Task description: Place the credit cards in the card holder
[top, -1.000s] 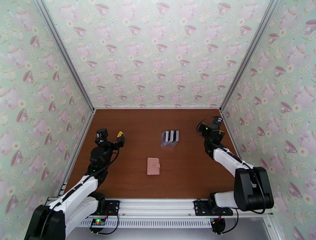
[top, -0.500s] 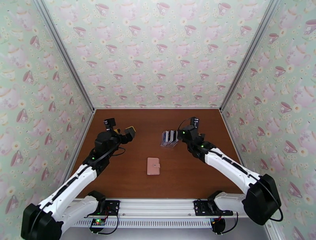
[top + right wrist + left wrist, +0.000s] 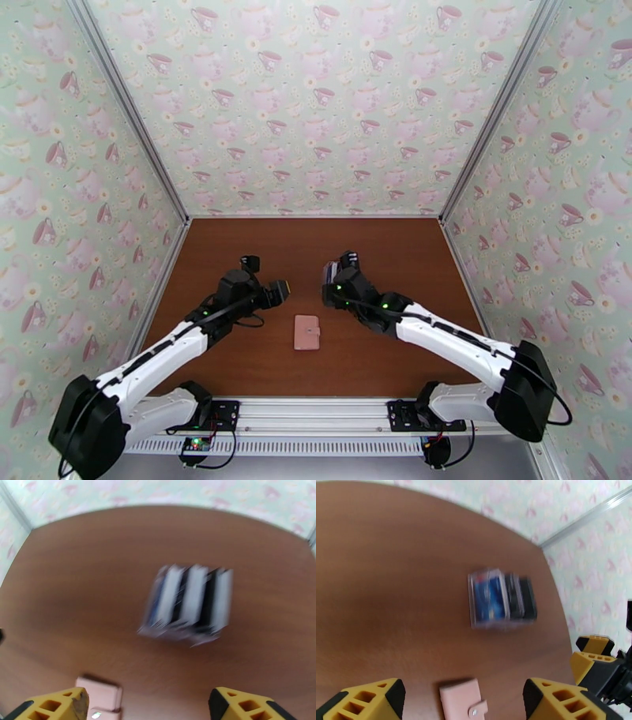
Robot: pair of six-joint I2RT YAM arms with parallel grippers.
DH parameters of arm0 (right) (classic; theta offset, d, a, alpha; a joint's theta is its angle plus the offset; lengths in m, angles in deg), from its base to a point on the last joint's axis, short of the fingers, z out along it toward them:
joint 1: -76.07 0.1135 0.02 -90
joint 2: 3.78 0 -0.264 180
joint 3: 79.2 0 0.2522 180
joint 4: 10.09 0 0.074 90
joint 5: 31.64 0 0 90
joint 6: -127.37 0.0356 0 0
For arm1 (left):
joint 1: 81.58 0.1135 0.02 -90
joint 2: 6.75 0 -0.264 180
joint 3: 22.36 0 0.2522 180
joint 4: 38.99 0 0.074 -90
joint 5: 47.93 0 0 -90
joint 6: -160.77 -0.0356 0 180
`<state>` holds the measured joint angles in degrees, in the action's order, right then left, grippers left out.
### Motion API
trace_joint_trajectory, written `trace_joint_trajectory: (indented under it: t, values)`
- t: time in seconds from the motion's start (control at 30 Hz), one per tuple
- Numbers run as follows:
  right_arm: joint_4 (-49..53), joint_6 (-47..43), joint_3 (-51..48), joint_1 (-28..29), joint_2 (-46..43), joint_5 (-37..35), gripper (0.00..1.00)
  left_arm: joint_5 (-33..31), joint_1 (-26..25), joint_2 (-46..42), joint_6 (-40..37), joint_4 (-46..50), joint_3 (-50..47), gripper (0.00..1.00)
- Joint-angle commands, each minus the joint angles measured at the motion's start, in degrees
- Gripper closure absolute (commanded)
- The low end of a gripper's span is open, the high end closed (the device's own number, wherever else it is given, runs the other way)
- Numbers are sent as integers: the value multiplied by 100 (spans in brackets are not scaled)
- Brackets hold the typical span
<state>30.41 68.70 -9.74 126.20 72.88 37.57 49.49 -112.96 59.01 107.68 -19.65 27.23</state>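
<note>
Several credit cards (image 3: 491, 596), black and white with a blue face at one end, on edge in a clear plastic rack (image 3: 501, 625) just past the middle of the tabletop (image 3: 379, 355), toward its far edge; blurred in both wrist views, so no exact count. From above, rack mostly hidden behind the right arm (image 3: 442, 335), only its left end showing. Card holder (image 3: 306, 332) flat and closed, snap tab fastened, near the middle of the tabletop, on the near side of the rack and well apart from it, bare wood all round. Nothing lying between either set of fingers and the card holder. Left gripper (image 3: 276, 292) above the wood to the left of the card holder, right gripper (image 3: 332, 294) just beyond it beside the rack, the two facing each other across a narrow gap. Jaws of the left spread wide, yellow fingers (image 3: 363, 701) at opposite sides of its wrist view, holding nothing and touching nothing. Jaws of the right equally wide, fingers (image 3: 249, 705) likewise apart, empty, card holder's corner low between them.
</note>
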Motion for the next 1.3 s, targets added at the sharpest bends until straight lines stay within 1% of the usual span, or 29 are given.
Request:
trace_joint_trajectory:
  t: [0.0, 0.1, 0.23, 0.4, 0.53, 0.6, 0.9, 0.97, 1.07, 1.27]
  values:
    - [252, 350, 202, 204, 273, 360, 21, 286, -261, 179, 341, 59, -275, 22]
    - [258, 558, 193, 321, 452, 577, 27, 316, -505, 264, 518, -31, -451, 32]
    - [268, 752, 197, 509, 691, 705, 38, 382, -797, 388, 612, -100, -597, 42]
    - [198, 959, 251, 681, 1019, 918, 44, 496, -943, 546, 814, -476, -904, 49]
    - [157, 1093, 329, 726, 1312, 1061, 46, 541, -949, 712, 923, -801, -1108, 52]
    - [162, 1143, 370, 729, 1438, 1120, 49, 571, -958, 774, 944, -914, -1140, 54]
    - [7, 1304, 410, 770, 1771, 1396, 49, 691, -980, 1066, 955, -1381, -1267, 64]
    - [-37, 1323, 436, 794, 1839, 1444, 50, 691, -989, 1125, 956, -1415, -1259, 66]
    - [-46, 1358, 485, 802, 1971, 1482, 54, 691, -993, 1196, 943, -1379, -1220, 68]
    - [10, 1402, 547, 815, 2157, 1434, 55, 635, -1011, 1147, 893, -1139, -1195, 69]
